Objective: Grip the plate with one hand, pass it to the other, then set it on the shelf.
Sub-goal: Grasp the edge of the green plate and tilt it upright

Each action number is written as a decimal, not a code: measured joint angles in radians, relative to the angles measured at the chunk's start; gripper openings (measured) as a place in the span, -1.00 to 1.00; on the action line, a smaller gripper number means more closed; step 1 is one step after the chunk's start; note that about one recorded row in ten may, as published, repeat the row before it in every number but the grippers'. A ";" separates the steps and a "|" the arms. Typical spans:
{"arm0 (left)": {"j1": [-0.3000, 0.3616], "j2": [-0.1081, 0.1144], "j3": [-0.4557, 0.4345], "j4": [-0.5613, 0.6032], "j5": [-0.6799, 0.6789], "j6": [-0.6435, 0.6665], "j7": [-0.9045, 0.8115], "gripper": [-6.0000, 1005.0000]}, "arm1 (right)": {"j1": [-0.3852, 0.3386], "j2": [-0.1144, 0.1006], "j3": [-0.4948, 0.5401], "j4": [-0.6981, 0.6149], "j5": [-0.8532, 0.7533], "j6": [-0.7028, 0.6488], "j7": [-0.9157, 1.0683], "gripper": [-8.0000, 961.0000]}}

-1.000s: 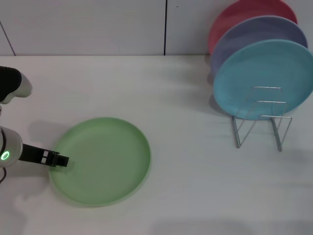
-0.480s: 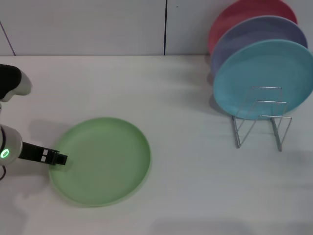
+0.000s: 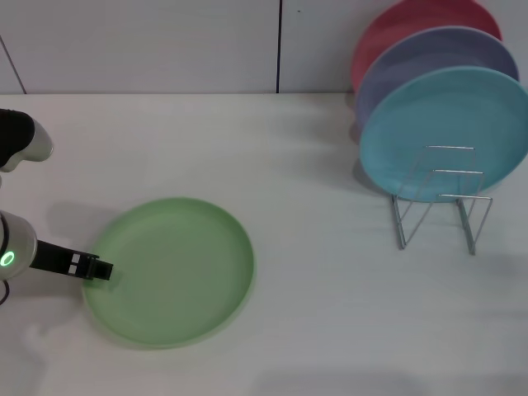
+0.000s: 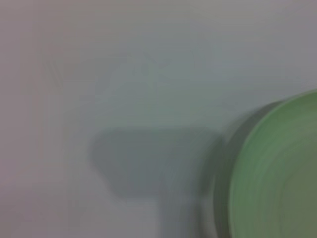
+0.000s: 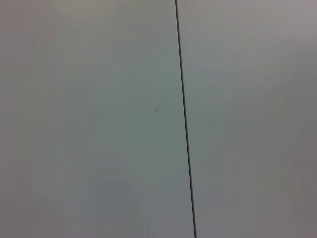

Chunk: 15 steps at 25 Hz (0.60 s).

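Note:
The light green plate [image 3: 173,268] lies flat on the white table, front left in the head view. My left gripper [image 3: 101,269], black on a silver-white arm with a green light, sits low at the plate's left rim. The left wrist view shows part of the plate's rim [image 4: 277,173] and a shadow on the table beside it. The wire shelf [image 3: 441,202] stands at the right with its front slots free. My right gripper is out of view; its wrist view shows only a pale wall with a dark seam.
A turquoise plate [image 3: 445,132], a lavender plate [image 3: 429,58] and a pink plate [image 3: 412,25] stand upright in the back of the shelf. The white table [image 3: 313,247] spreads between the green plate and the shelf.
My left gripper has stayed at the plate's left rim. The plate has not visibly moved.

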 joint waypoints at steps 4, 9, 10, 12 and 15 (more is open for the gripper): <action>0.000 -0.001 -0.001 0.000 0.000 0.000 0.000 0.31 | -0.001 0.000 0.000 0.000 0.000 0.000 -0.001 0.70; 0.000 -0.001 -0.004 0.001 0.002 -0.004 -0.008 0.30 | -0.004 0.000 -0.001 0.000 0.000 0.000 -0.001 0.70; 0.000 0.000 -0.005 0.001 0.005 -0.005 -0.014 0.30 | -0.005 0.000 -0.004 0.000 0.000 0.000 -0.001 0.70; 0.000 0.000 -0.005 0.001 0.005 -0.005 -0.014 0.30 | -0.006 0.000 -0.006 -0.001 0.000 0.000 -0.001 0.71; -0.001 0.000 -0.005 0.003 0.005 -0.008 -0.014 0.21 | -0.007 0.000 -0.014 -0.006 0.000 -0.001 -0.001 0.71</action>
